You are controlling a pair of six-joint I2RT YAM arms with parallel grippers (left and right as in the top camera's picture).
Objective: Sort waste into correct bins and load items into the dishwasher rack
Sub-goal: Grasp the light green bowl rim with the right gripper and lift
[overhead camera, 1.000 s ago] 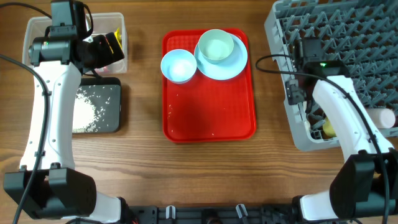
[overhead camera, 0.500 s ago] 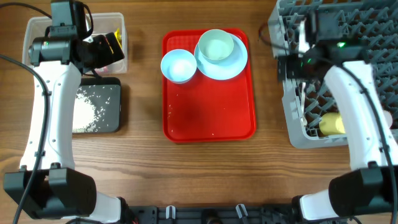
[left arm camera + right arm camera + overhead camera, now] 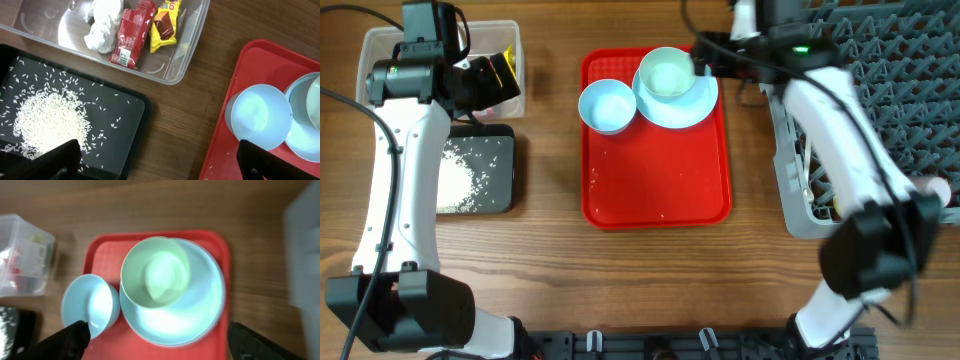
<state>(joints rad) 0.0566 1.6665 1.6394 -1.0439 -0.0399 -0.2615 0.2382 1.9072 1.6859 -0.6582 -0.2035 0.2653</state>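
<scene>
Swung off the rack [image 3: 880,60], right gripper [image 3: 160,342] hangs released over the plate [image 3: 686,108] at red tray's [image 3: 655,190] far-right corner; left gripper [image 3: 155,162] released too.

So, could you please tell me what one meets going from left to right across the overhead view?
Black rectangular tray with white grains → small light blue bowl → pale green bowl → large grey plastic peg rack.

Glossy red plastic tray [image 3: 655,190]; clear plastic tub [image 3: 190,47]; matt black tray [image 3: 131,107]; wood-grain table [image 3: 550,250].
</scene>
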